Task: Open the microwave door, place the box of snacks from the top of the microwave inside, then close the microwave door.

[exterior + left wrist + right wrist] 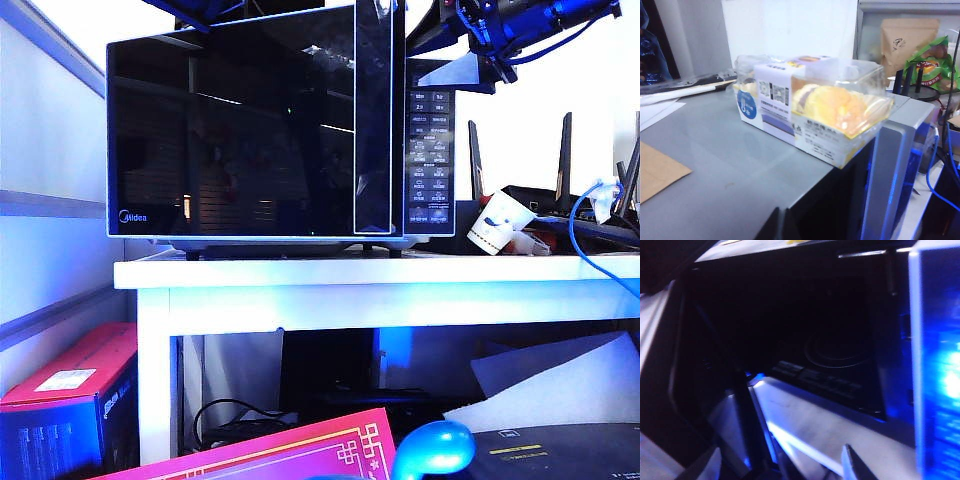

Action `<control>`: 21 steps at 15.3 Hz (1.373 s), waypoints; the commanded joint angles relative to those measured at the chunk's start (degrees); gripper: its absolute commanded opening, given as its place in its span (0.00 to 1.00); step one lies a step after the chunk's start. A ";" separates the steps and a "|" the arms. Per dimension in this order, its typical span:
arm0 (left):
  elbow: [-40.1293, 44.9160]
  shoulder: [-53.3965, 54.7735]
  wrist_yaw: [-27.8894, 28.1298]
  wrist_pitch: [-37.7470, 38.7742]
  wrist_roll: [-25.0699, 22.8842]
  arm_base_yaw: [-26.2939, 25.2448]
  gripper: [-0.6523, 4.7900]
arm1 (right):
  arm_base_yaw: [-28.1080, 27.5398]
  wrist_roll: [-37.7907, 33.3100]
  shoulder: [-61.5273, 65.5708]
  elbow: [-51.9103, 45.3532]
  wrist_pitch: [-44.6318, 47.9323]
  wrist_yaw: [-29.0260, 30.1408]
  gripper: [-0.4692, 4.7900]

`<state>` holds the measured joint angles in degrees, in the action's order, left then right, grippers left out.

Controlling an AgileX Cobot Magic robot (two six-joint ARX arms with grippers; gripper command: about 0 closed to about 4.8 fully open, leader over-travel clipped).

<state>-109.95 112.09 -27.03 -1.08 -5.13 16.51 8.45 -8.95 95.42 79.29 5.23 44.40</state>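
Observation:
The black microwave (430,150) stands on a white table. The microwave door (230,140) is swung partly out from its left hinge, handle strip (375,120) toward the camera. The right wrist view looks into the dark cavity and its turntable (835,350). My right gripper (780,465) is open at the top right of the opening, with a dark edge between its fingers (855,467); contact is unclear. The box of snacks (815,110), clear with yellow inside, sits on the microwave's grey top (715,165) near the front edge. My left gripper (782,225) hovers shut over that top, short of the box.
A brown envelope (660,170) and a wrapped utensil (685,87) lie on the microwave top. Right of the oven on the table (350,275) are a paper cup (500,225), a router (560,200) and a blue cable (580,240). Boxes sit under the table (70,380).

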 commanded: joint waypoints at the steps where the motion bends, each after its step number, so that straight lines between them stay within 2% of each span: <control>1: 0.09 0.04 -0.26 2.23 1.36 0.24 0.11 | 0.17 0.20 -0.35 0.22 0.57 7.91 0.70; 8: 0.11 -7.17 0.44 4.04 2.12 0.24 0.11 | 1.36 -0.15 -0.42 0.22 -2.25 18.25 0.70; 10: 0.11 -8.35 1.46 7.48 2.10 0.24 0.11 | 2.91 -0.48 -0.50 0.24 -2.40 19.12 0.70; 12: 0.11 -9.53 3.34 11.54 -0.17 0.22 0.11 | 4.59 -0.77 -0.50 0.24 -2.29 21.42 0.70; 19: 0.11 -14.40 6.45 17.86 -1.18 0.22 0.11 | 11.17 -1.86 -0.79 0.26 -1.88 22.36 0.70; 21: 0.11 -15.87 6.84 21.86 -3.52 0.22 0.11 | 13.44 -2.03 -0.81 0.26 -1.92 22.34 0.70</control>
<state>-109.71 97.21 -20.53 19.16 -6.98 16.64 21.17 -10.87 95.11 79.31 2.61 66.19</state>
